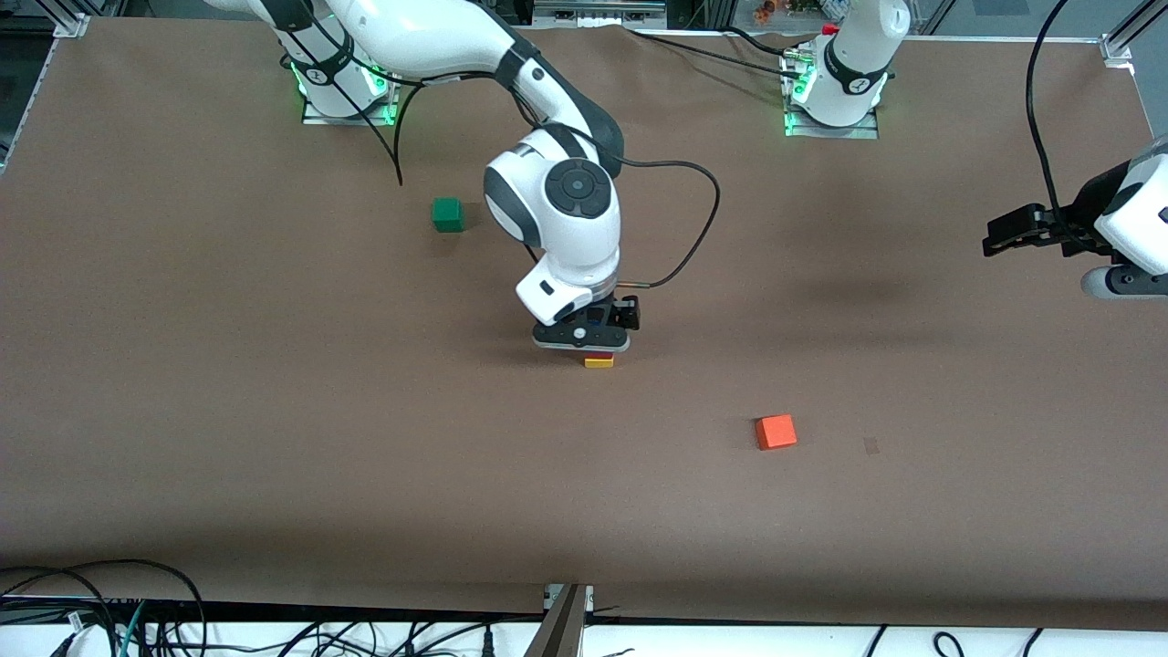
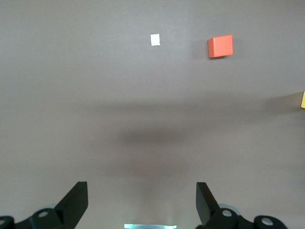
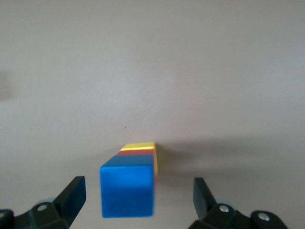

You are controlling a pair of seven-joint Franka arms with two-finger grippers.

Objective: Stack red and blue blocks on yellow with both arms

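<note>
In the right wrist view the blue block (image 3: 127, 188) sits on the red block (image 3: 136, 152), which sits on the yellow cube (image 3: 139, 146), as one stack. My right gripper (image 3: 138, 191) is open, with a finger on each side of the blue block and a gap on both sides. In the front view the right gripper (image 1: 591, 342) is low over the stack at mid-table. Only the yellow cube (image 1: 599, 362) and a red sliver (image 1: 600, 354) show under it, and the blue block is hidden. My left gripper (image 1: 1001, 239) waits open and empty, raised at the left arm's end of the table (image 2: 142, 195).
An orange cube (image 1: 776, 432) lies nearer the front camera than the stack, toward the left arm's end; it also shows in the left wrist view (image 2: 220, 46) beside a small white patch (image 2: 155, 39). A green cube (image 1: 447, 214) lies near the right arm's base.
</note>
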